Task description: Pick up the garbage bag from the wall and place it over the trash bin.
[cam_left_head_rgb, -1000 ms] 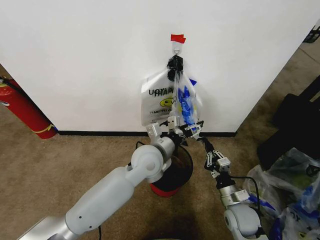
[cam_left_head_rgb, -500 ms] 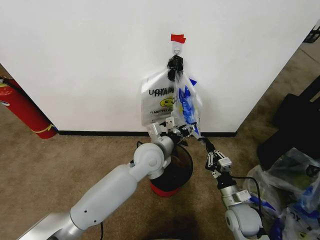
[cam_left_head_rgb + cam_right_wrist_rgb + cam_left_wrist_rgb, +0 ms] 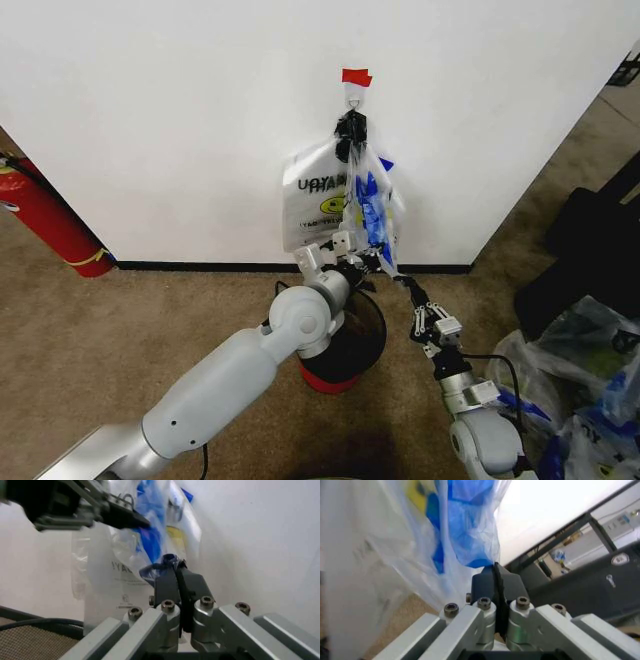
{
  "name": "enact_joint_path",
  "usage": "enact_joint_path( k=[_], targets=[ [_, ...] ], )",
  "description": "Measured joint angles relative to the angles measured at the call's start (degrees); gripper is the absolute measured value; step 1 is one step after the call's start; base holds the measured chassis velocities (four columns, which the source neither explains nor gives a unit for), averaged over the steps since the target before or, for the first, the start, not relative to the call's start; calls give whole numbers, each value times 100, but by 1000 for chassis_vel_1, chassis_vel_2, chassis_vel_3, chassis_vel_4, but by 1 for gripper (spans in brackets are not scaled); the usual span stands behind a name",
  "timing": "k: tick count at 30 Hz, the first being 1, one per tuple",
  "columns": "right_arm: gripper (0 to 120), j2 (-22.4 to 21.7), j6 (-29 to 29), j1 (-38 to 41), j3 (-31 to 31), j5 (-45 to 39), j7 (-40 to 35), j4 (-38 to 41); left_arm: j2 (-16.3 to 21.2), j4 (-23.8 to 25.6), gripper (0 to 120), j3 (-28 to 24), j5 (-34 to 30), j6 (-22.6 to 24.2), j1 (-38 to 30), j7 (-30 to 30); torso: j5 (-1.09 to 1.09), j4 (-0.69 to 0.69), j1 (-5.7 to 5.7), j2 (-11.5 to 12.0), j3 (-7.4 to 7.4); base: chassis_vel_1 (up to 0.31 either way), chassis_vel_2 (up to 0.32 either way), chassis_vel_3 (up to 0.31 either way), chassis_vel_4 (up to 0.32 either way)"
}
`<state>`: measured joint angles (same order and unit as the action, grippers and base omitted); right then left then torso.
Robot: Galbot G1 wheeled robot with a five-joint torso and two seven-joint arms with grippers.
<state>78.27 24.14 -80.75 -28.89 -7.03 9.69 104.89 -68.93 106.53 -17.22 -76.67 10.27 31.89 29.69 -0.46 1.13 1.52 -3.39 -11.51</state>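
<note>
The garbage bag [image 3: 372, 205], thin clear plastic with blue edges, hangs from a metal hook [image 3: 354, 95] under red tape on the white wall [image 3: 180, 120]. A whitish smiley bag [image 3: 312, 205] hangs beside it. My left gripper [image 3: 362, 262] is shut at the garbage bag's lower end, where blue plastic [image 3: 465, 517] reaches its tips [image 3: 495, 568]. My right gripper [image 3: 416, 291] is shut on a blue fold of the same bag [image 3: 150, 536], pinched at its tips [image 3: 175, 568]. The trash bin [image 3: 375, 325], black mesh on a red base, stands directly below, partly hidden by my left arm.
A red fire extinguisher [image 3: 50, 225] leans at the wall's left end. A heap of stuffed bags [image 3: 590, 400] and a black object [image 3: 590, 225] lie on the carpet at the right. A black baseboard [image 3: 200, 266] runs along the wall.
The left gripper has shifted slightly and closed, and the garbage bag's lower end hangs narrower. The left arm's elbow has shifted a little.
</note>
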Motion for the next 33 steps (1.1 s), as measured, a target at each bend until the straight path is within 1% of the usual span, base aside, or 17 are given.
enact_joint_path(
  k=[6, 7, 8, 12, 14, 19, 21, 24, 28, 30, 33],
  targets=[
    [0, -30, -13, -41, -131, 2, -265, -93, 548, 445, 0, 419, 111, -79, 335, -25, -1, -4, 0, 0, 0, 0, 0, 0, 0],
    [0, -30, -13, -41, -131, 2, -265, -93, 548, 445, 0, 419, 111, -79, 335, -25, -1, -4, 0, 0, 0, 0, 0, 0, 0],
    [0, -46, -12, -67, -140, 3, -296, -91, 652, 565, 0, 482, 150, -101, 398, -33, -1, -4, 0, 0, 0, 0, 0, 0, 0],
    [0, -61, -48, -123, -143, 97, -396, -23, 858, 890, 0, 581, 296, -138, 502, -33, -1, -1, 0, 0, 0, 0, 0, 0, 0],
    [0, -59, -62, -126, -143, 127, -435, -14, 918, 961, 0, 619, 316, -145, 528, -33, -1, -1, 0, 0, 0, 0, 0, 0, 0],
    [0, -74, -152, -234, -178, 180, -599, 129, 1223, 1299, 0, 927, 385, -174, 820, -31, -1, -2, 0, 0, 0, 0, 0, 0, 0],
    [0, -77, -182, -267, -188, 194, -618, 166, 1252, 1355, 0, 985, 390, -177, 888, -32, -1, -2, 0, 0, 0, 0, 0, 0, 0],
    [0, -85, -204, -425, -207, 228, -640, 293, 1349, 1552, 0, 1179, 452, -190, 1169, -38, -1, -2, 0, 0, 0, 0, 0, 0, 0],
    [0, -120, -76, -592, -222, 241, -622, 435, 1355, 1707, 0, 1221, 553, -215, 1329, -54, -1, -2, 0, 0, 0, 0, 0, 0, 0],
    [0, -175, 30, -726, -259, 232, -442, 571, 1321, 1755, 0, 1219, 691, -241, 1388, -67, -1, -2, 0, 0, 0, 0, 0, 0, 0],
    [8, -273, 263, -964, -346, 170, 1, 758, 1271, 1784, 0, 1209, 789, -267, 1428, -72, -1, -2, -1, 0, 0, 0, 0, 0, 0]
  ],
)
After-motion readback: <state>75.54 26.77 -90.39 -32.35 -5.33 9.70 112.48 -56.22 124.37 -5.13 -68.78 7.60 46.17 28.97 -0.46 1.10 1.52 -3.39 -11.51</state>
